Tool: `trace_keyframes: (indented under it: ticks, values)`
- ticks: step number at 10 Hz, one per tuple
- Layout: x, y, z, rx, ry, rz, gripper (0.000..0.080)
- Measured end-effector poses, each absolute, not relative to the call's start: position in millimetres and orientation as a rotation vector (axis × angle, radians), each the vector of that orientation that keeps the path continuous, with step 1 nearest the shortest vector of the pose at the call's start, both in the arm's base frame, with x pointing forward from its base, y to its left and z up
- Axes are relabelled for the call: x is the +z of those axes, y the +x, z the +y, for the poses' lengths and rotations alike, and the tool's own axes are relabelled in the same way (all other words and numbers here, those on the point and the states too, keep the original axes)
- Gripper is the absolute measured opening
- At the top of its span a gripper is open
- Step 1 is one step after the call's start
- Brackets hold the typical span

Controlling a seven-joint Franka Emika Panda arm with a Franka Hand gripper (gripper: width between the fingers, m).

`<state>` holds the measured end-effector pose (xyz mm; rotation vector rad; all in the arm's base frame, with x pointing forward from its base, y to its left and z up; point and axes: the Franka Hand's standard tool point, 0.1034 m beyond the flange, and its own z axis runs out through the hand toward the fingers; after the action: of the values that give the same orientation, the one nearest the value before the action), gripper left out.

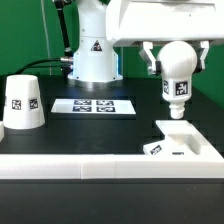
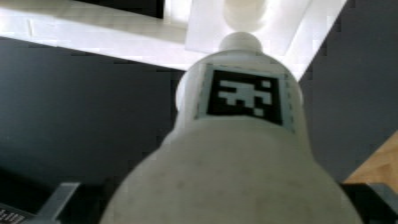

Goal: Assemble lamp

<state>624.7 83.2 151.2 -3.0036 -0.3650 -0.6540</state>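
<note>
Note, operator: gripper (image 1: 177, 66) clamped on bulb (image 1: 179, 88), fingers either side of ball end, tagged neck pointing down. Bulb held in air above base (image 1: 186, 142), apart from it. Shade (image 1: 22, 103) stands wide end down at exterior view's left, well apart. Wrist view: bulb (image 2: 231, 140) fills lower middle of frame

Matt white plastic bulb (image 1: 178, 60)
</note>
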Motion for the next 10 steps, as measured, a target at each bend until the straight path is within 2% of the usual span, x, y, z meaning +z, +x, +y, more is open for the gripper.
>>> trace_keyframes:
  ticks: [3,5,10]
  values:
    - [149.9,624.5,81.6,-0.655,-3.007,-0.418,0.0576]
    - [146.0,622.9,81.7,-0.652,-3.003,-0.652,0.0576]
    - [144.3,621.5,84.0,-0.641,-3.003,-0.642,0.0576]
